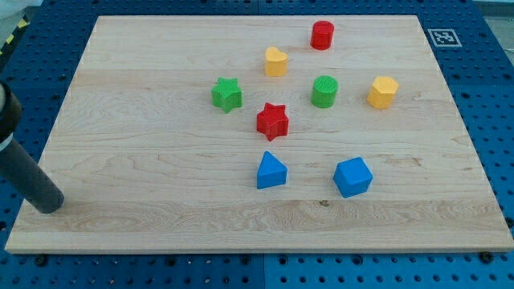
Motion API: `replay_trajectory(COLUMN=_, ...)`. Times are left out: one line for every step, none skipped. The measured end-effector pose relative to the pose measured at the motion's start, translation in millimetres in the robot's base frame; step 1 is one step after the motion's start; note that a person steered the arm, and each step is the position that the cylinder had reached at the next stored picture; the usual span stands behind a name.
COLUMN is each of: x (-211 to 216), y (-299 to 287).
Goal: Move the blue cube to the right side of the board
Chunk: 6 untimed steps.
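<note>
So right now I'm sitting with my tip way over at the view's left, near the bottom corner of the board, well apart from every block, and I'm eyeing the run to the blue cube. There's no pincer on this rig at all, just the bare rod, so nothing is spreading or pinching anything. The big worry I'm seeing: the blue triangular block is sitting near the cube's left, pretty much between my tip and the cube, so if I'm driving straight across I'm probably shoving that one first and maybe jamming it into the cube. Coming in higher isn't free either, since the red star is hanging just above the triangular block. Also, the cube is looking rotated, a corner pointing toward the view's bottom, so I'm guessing an off-centre push is spinning it off my tip instead of sliding it right. The cube itself is sitting right of centre, toward the view's bottom, bright blue, lying flat, not touching anything, with open wood to its right.
</note>
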<state>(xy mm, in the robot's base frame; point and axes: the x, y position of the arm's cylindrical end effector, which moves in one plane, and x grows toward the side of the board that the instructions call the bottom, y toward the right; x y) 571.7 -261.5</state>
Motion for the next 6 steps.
replay_trajectory(x=1.3, y=-1.3)
replay_trajectory(x=-0.6, y=-1.9)
replay_trajectory(x=-20.6, y=29.2)
replay_trajectory(x=-61.4, y=82.4)
replay_trajectory(x=-71.8, y=91.2)
replay_trajectory(x=-62.4, y=133.7)
